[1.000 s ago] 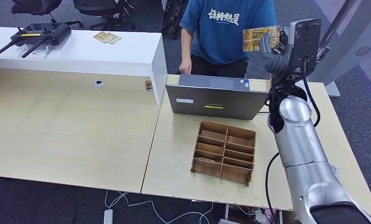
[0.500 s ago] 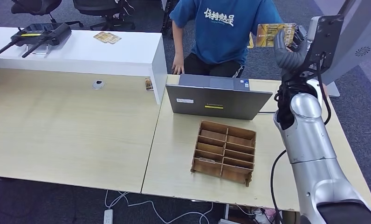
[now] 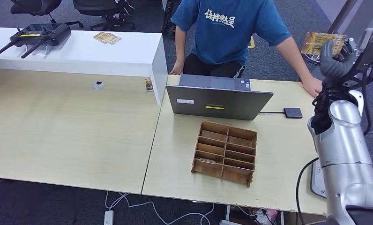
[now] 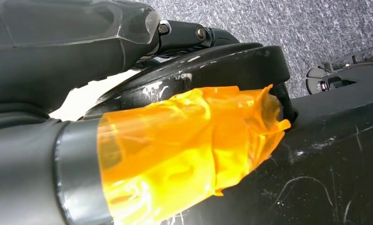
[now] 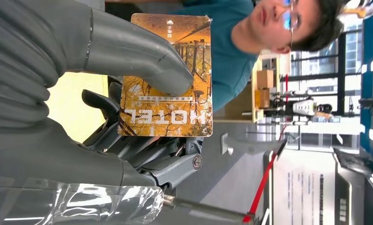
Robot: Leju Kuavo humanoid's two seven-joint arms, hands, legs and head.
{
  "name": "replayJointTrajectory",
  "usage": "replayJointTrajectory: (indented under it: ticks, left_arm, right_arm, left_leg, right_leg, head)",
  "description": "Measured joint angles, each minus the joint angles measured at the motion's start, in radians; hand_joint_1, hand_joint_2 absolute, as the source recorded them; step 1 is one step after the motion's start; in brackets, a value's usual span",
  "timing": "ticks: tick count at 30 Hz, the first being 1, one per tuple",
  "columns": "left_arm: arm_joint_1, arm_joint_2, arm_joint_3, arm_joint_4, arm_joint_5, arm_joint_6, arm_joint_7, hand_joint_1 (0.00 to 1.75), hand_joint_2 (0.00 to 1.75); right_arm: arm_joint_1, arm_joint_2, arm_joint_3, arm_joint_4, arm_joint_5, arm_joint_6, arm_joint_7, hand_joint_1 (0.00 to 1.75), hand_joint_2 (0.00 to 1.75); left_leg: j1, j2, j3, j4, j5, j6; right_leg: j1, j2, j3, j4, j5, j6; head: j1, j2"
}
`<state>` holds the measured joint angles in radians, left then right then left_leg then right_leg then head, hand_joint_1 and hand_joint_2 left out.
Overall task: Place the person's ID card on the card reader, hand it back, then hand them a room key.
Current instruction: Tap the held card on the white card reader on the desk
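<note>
My right hand (image 3: 337,63) is raised beyond the table's far right corner and pinches an orange room key card (image 3: 323,43) between thumb and fingers. The right wrist view shows the card (image 5: 168,75) printed "HOTEL", the thumb pressing on its face, and my other fingers (image 5: 58,93) behind it. A person in a blue shirt (image 3: 229,28) stands behind the laptop; one of their hands (image 3: 312,86) rests on the table edge just left of and below the card. My left hand (image 4: 81,28) shows as dark shapes over grey carpet, its fingers unclear.
A grey laptop (image 3: 220,98) stands open at the table's back. A wooden divided tray (image 3: 229,127) sits in front of it. A small black adapter (image 3: 293,112) lies to the right. A white device (image 3: 317,180) peeks out by my right arm. The white counter (image 3: 81,56) holds cards (image 3: 107,37).
My right arm has swung right with the key card in its hand. The person has leaned in and set one hand on the table's right end.
</note>
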<state>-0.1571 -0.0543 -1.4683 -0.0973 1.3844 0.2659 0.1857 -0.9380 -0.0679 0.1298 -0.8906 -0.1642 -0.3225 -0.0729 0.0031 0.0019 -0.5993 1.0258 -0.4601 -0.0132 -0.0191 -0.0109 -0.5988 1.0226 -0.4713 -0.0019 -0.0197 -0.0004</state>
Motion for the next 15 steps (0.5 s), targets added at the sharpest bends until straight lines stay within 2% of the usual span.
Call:
replayJointTrajectory:
  ticks: [7,15]
  left_arm:
    - [0.0,0.001,0.0,0.0,0.007,-0.001,-0.001,0.0,0.0]
    - [0.0,0.001,0.0,0.0,0.008,-0.001,-0.005,0.0,0.0]
  right_arm:
    - [0.022,-0.056,-0.027,0.008,0.018,-0.002,-0.004,1.75,1.75]
    - [0.03,-0.075,-0.039,0.011,0.022,0.0,-0.009,1.75,1.75]
  left_leg:
    - [0.0,-0.001,0.0,0.0,0.0,0.0]
    - [0.0,0.0,0.0,0.0,0.0,0.0]
  right_leg:
    - [0.0,0.0,0.0,0.0,0.0,0.0]
    - [0.0,0.0,0.0,0.0,0.0,0.0]
  head:
    - [0.0,0.0]
    - [0.0,0.0]
